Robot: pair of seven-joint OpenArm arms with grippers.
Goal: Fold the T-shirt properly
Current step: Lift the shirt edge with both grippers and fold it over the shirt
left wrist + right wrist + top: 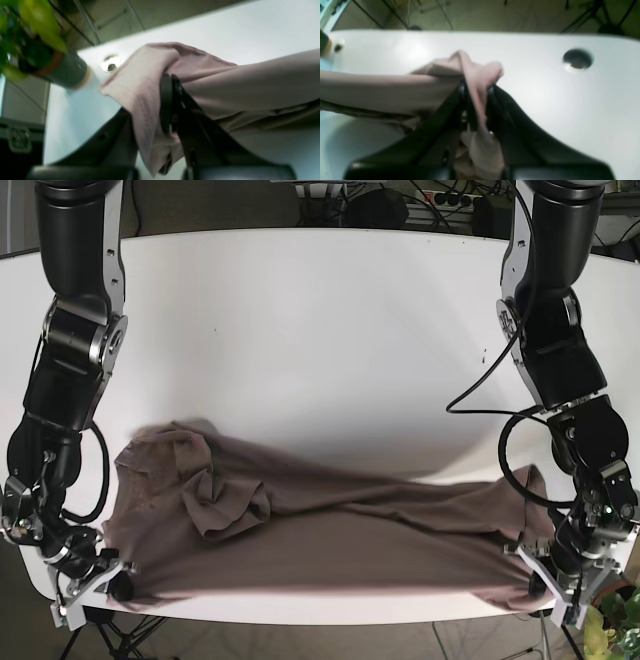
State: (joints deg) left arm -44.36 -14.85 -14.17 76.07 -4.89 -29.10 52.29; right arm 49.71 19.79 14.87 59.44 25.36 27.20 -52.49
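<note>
A dusty-pink T-shirt [320,530] is stretched above the near edge of the white table [320,340], with a bunched fold at its left-middle. My left gripper [540,578], at the base view's lower right, is shut on the shirt's corner [150,82]; the cloth drapes over its fingers [166,102]. My right gripper [118,585], at the lower left, is shut on the other corner [476,82], with fabric pinched between its black fingers [492,100]. The cloth runs taut between both grippers well above the table.
A potted plant [32,47] stands beside the table near the left arm, its leaves also showing in the base view [615,630]. Cable holes are set in the table [577,60] [111,62]. A black cable [480,395] hangs along the left arm.
</note>
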